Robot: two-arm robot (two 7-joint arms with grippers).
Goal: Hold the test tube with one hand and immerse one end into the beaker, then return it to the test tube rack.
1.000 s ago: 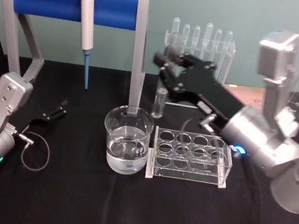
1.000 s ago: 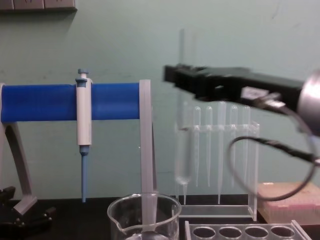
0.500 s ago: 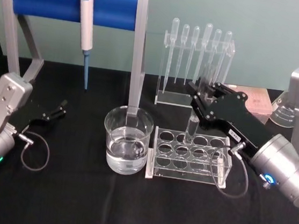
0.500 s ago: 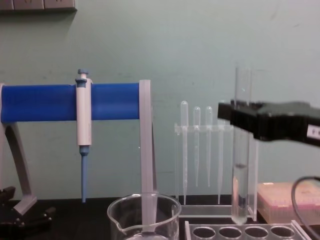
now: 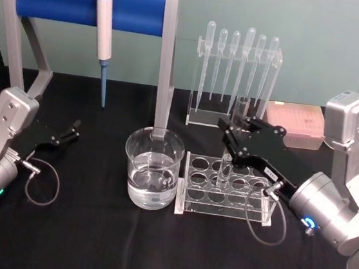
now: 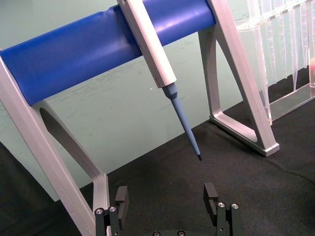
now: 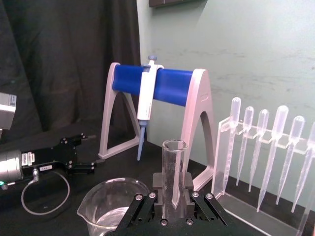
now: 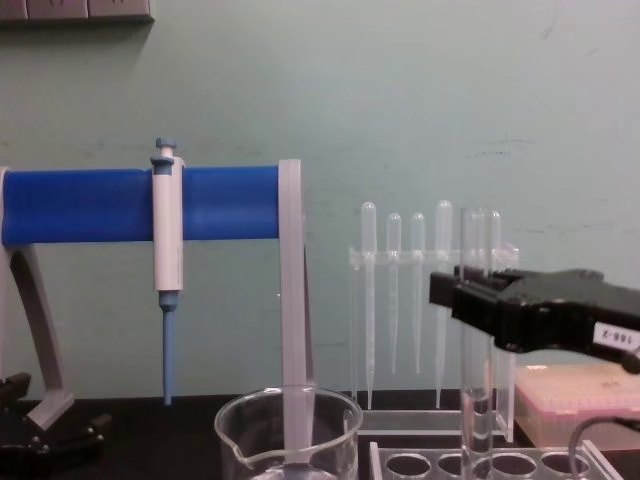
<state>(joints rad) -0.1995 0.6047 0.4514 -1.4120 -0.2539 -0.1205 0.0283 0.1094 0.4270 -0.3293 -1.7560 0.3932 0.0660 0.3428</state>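
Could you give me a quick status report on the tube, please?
Right gripper shut on test tube, lowering it upright into clear rack. Left gripper open, parked left. Beaker beside rack, nothing obstructing.

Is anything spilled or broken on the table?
Nothing stands out. The beaker stands upright holding its liquid, with no puddle showing on the black cloth. The right claw holds the test tube upright in the clear rack. The left claw rests open.
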